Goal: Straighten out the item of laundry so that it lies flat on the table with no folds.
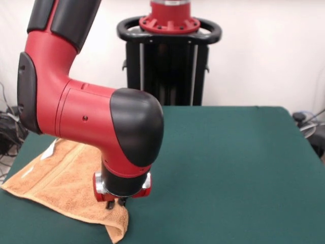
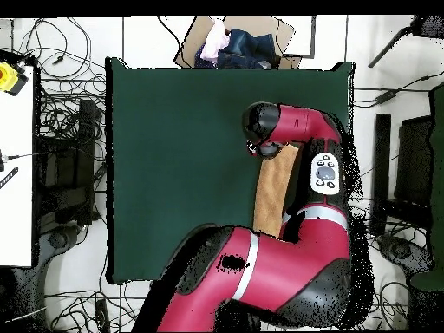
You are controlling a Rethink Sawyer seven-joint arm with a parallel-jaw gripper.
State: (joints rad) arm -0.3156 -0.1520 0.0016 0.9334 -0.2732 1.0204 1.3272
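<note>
The peach terry towel (image 1: 56,178) lies at the left side of the dark green table (image 1: 228,168), with its nearest corner (image 1: 117,229) doubled over. A small white tag (image 1: 50,150) shows near its far edge. My gripper (image 1: 116,203) points down under the red and black wrist and sits low on the towel, close to that doubled corner. In the overhead view the towel (image 2: 276,195) shows as a narrow strip near the table's (image 2: 173,173) right edge, partly covered by my arm. The black wrist (image 2: 260,121) hides the gripper there.
The black pedestal (image 1: 167,56) stands at the table's far side. My bulky wrist (image 1: 134,127) hangs over the towel. Cables lie on the floor around the table (image 2: 61,173). A box with clothes (image 2: 238,43) sits beyond one table edge, and a white bench (image 2: 16,156) beside another.
</note>
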